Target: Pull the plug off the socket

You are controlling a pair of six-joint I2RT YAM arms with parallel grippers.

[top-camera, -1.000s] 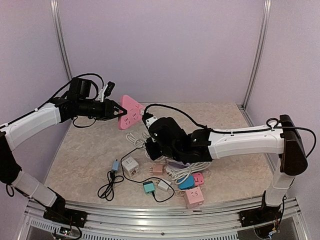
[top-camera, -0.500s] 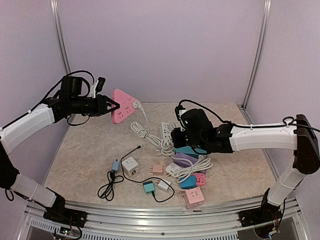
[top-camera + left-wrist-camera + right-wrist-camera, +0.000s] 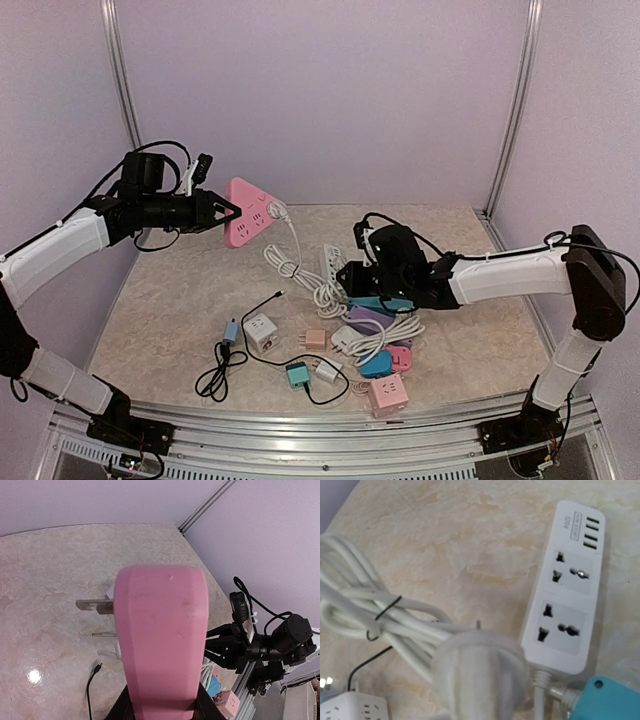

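Note:
My left gripper (image 3: 222, 212) is shut on a pink triangular socket (image 3: 246, 212) and holds it in the air at the back left. In the left wrist view the socket (image 3: 160, 640) fills the middle, with dark fingers (image 3: 118, 707) at its base. Two metal prongs (image 3: 95, 605) show at its left edge. A white cord leaves the socket's right tip (image 3: 275, 210) and runs down to a coil (image 3: 290, 262). My right gripper (image 3: 350, 272) is shut on a round white plug (image 3: 480, 675), well apart from the socket. One prong tip (image 3: 478, 625) shows; the fingers are hidden.
A white power strip (image 3: 570, 585) lies under the right gripper and shows in the top view (image 3: 333, 262). Teal (image 3: 375, 300), purple and pink strips are piled beside it. A white cube (image 3: 261, 330), a pink cube (image 3: 388, 395), small adapters and a black cable (image 3: 215, 375) lie nearer.
My right gripper has pulled away from the pink socket to the right with the white plug and come down over the power strip. My left gripper has moved the socket up and left.

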